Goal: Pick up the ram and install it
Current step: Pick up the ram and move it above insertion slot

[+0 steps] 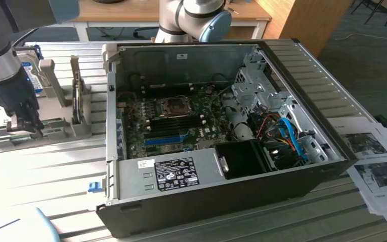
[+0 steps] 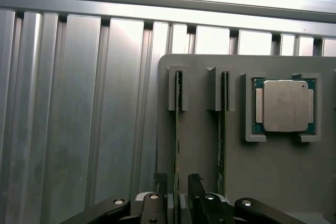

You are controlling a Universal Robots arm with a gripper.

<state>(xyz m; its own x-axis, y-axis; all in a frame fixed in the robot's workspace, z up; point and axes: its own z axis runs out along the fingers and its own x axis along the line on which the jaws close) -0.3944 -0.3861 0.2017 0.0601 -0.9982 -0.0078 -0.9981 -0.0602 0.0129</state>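
**Early stage of the task; nothing is yet grasped.** The end effector [image 2: 177, 182] is seen directly over the grey holder [image 2: 273, 182]. Its two dark fingers [image 2: 195, 190] are mostly closed, with a narrow gap between them, one on each side of the ram [image 2: 178, 129], and nothing is held. No contact with the strip can be made out.

The ram is stood on edge in one of the holder's narrow slots and is presented as a thin green line with dark components. A second strip [image 2: 223, 129] is kept in the neighbouring slot. A processor [image 2: 285, 105], square with a matt silver lid on a green substrate, is seated in the holder's recess.

The holder is judged to be moulded plastic, smooth and flat-faced. It rests on a bench [image 2: 79, 103] of ribbed, reflective aluminium slats.

In the exterior view the end effector [image 1: 26, 126] is shown at the holder [image 1: 59, 132]. The open computer case [image 1: 200, 201] lies to the holder's side, toward the exterior view's right, and the motherboard [image 1: 180, 118] is exposed inside it. Both the pick-up and the installation are judged outstanding.
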